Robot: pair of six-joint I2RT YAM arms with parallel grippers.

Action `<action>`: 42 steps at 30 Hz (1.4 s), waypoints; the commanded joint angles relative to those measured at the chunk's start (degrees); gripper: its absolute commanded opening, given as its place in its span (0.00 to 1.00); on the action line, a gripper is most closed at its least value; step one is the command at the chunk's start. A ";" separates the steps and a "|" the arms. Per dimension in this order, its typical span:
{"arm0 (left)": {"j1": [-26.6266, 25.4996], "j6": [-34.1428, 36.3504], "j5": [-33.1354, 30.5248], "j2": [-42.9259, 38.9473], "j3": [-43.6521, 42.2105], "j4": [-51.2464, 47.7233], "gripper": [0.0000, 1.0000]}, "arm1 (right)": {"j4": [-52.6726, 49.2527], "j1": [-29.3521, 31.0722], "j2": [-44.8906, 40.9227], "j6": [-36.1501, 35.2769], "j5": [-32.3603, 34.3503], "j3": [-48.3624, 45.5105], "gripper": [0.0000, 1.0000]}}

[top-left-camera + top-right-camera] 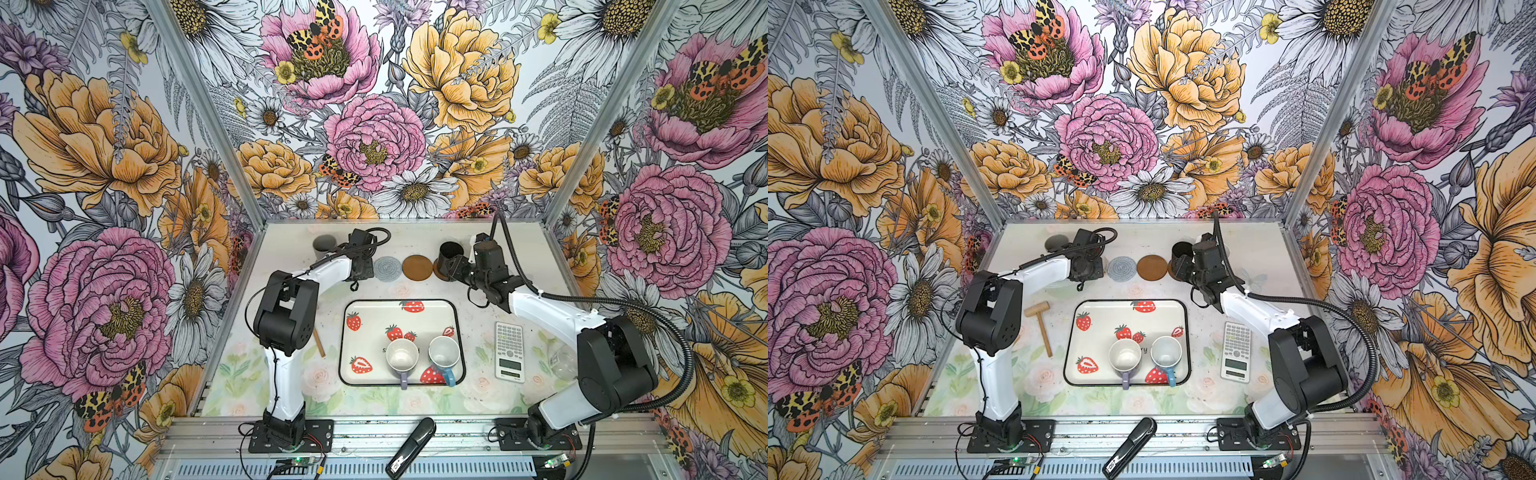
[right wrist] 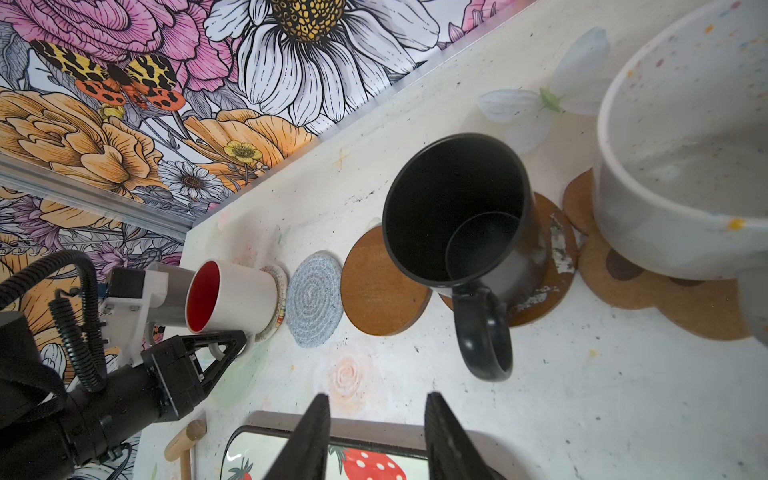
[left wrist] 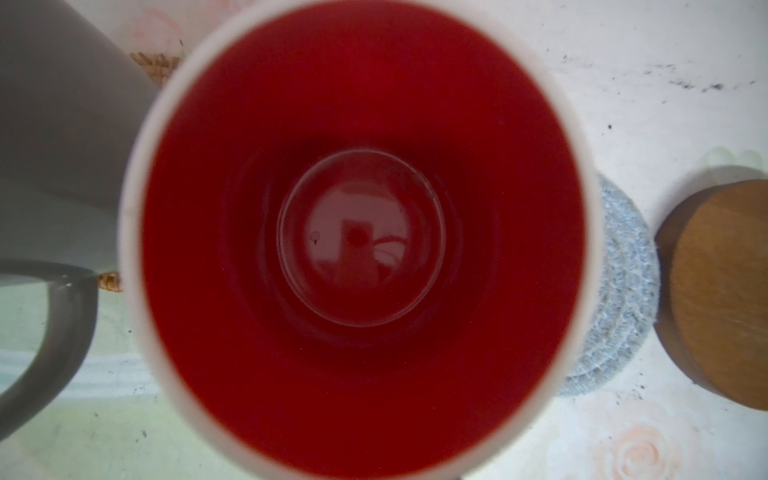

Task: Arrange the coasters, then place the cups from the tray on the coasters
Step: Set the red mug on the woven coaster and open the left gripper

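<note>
**A:** At the back of the surface, what did your left end effector have?

**B:** It was closed on the red-lined mug, at the cream coaster. Whether they touched, I couldn't tell. My right end effector gaped empty near the black mug, which stood on a brown disc.

**A:** And the tray?

**B:** It held the lavender mug and the blue mug.

black mug on brown disc | left tool grips red-lined mug
</note>
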 commanded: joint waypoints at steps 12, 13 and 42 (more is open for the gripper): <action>0.95 0.25 1.01 0.25 1.61 3.81 0.00 | 0.51 -0.36 0.70 -0.66 -0.64 1.89 0.40; 0.96 0.29 0.96 0.37 1.61 3.76 0.00 | 0.53 -0.36 0.70 -0.63 -0.64 1.91 0.40; 1.20 1.01 0.79 0.59 2.14 0.26 0.23 | 0.56 -0.47 0.63 -0.76 -1.10 2.24 0.40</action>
